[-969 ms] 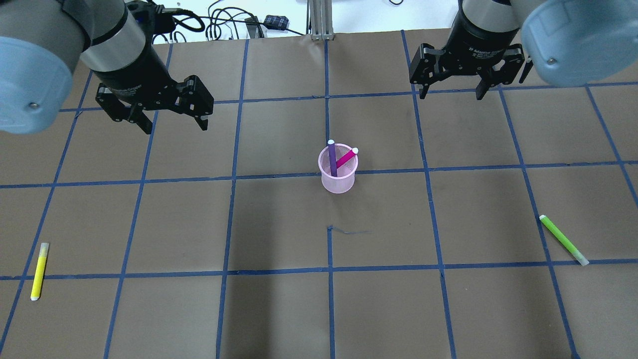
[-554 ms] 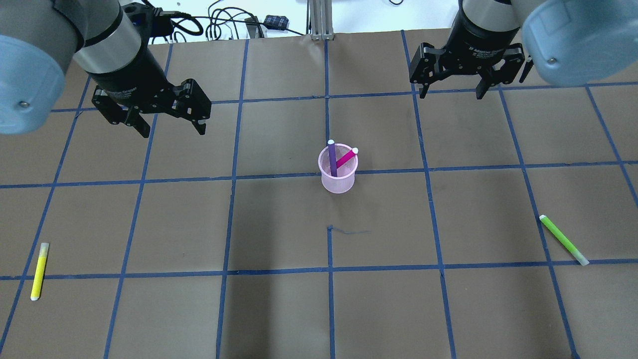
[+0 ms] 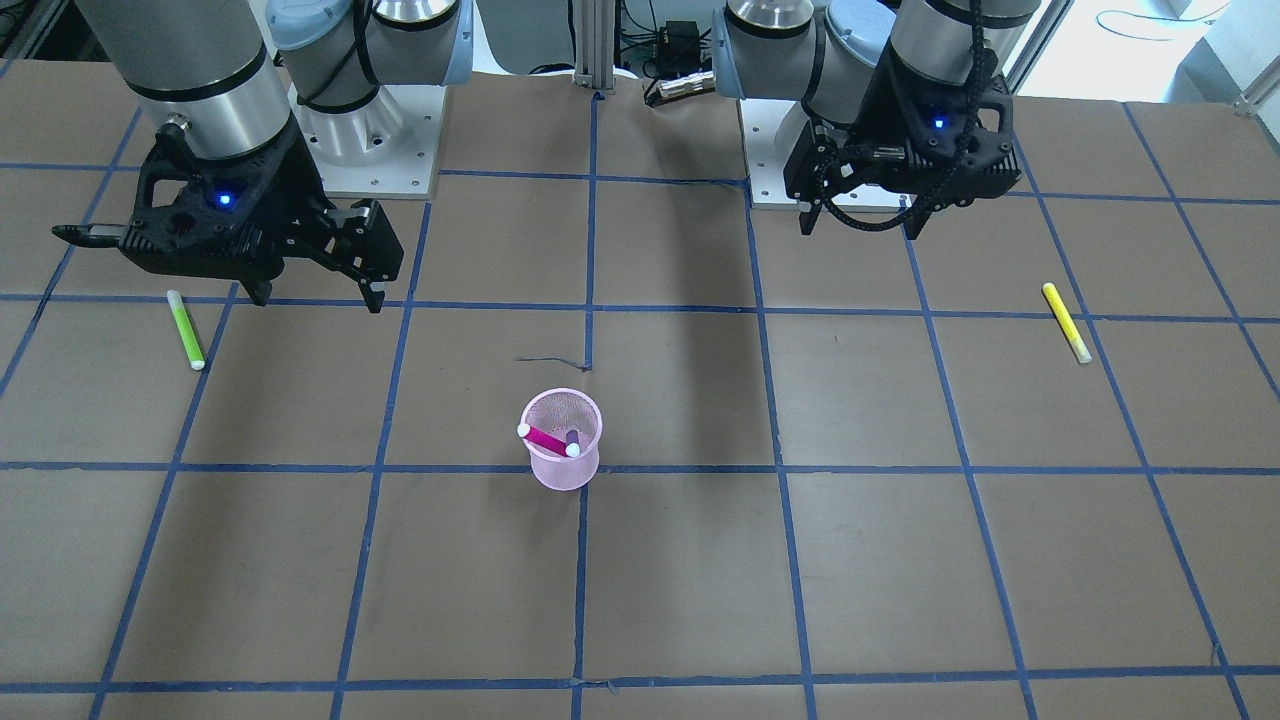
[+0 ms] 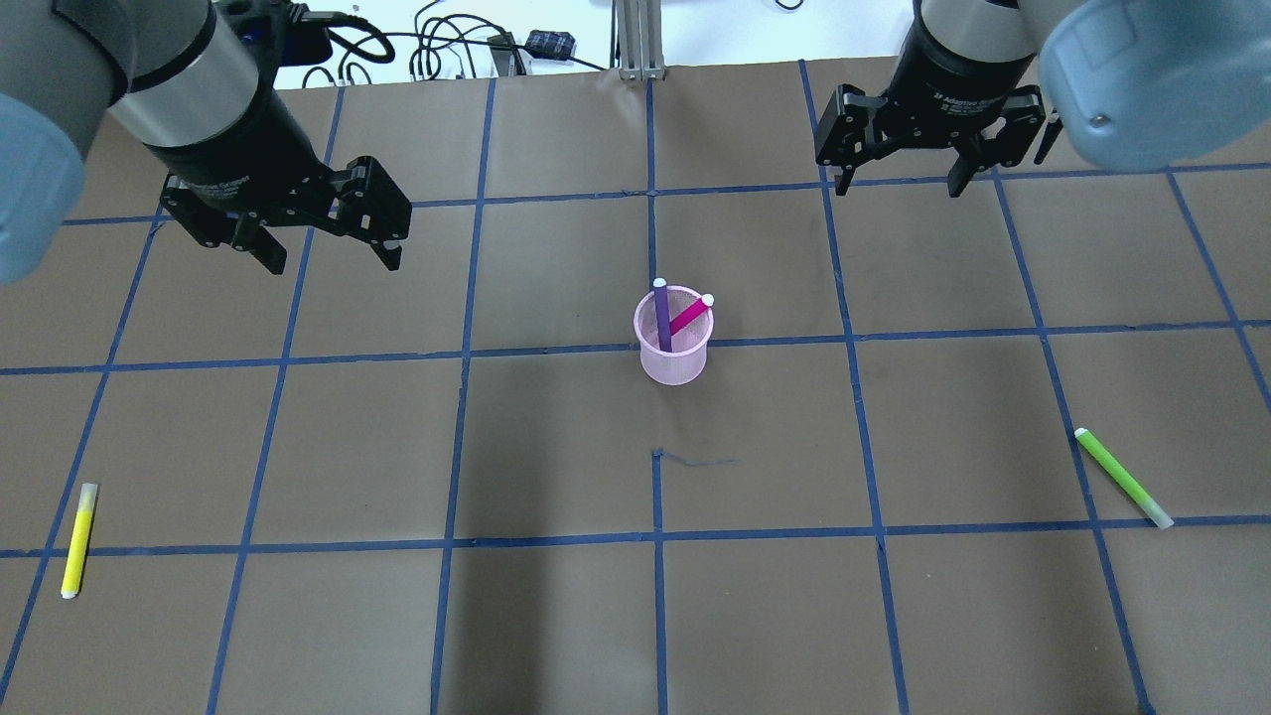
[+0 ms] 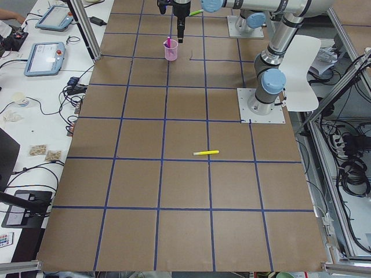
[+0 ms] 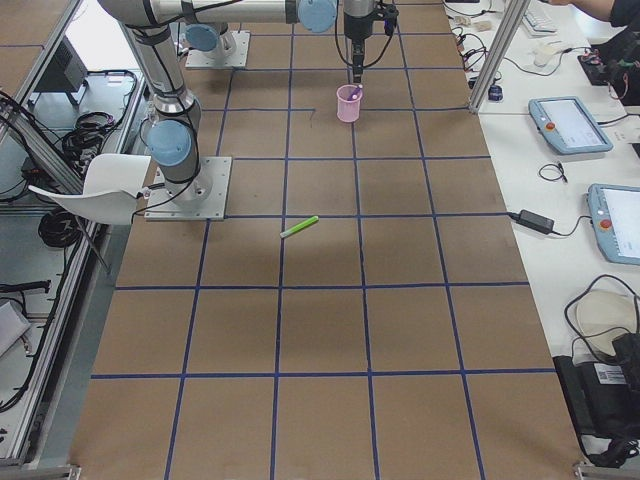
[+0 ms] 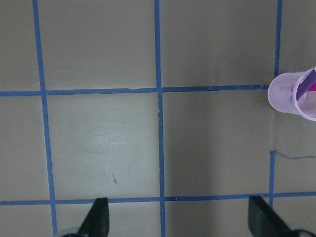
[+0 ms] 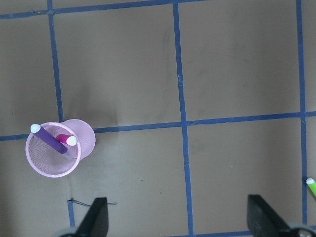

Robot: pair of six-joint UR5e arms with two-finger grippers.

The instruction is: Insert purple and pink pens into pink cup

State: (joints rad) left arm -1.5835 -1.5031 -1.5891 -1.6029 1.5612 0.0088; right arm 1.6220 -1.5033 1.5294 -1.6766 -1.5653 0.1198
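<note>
Overhead exterior: purple pen (image 4: 661,316) and pink pen (image 4: 692,314) stood in cup (image 4: 675,367); left hand (image 4: 332,260) and right hand (image 4: 900,189) hung wide open, empty.

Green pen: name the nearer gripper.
Right. The right gripper hangs on the same side of the cup as the green pen; the left gripper is on the other side.

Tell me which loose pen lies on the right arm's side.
The green pen; the yellow pen lies on the left arm's side, and the other two stand in the pink cup.
</note>
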